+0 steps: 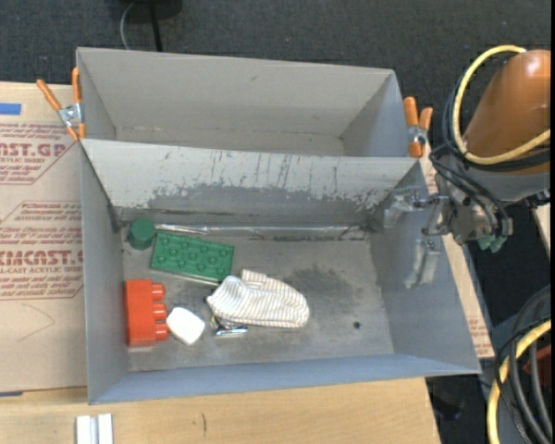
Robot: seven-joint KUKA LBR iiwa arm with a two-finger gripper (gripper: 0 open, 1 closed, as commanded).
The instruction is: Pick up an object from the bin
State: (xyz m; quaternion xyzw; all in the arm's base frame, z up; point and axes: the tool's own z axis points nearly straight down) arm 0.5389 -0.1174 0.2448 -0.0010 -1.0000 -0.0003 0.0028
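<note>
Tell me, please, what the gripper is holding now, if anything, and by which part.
Nothing is held. The gripper hangs by the right wall of the bin, far from the striped cloth and the orange block at its left.
</note>
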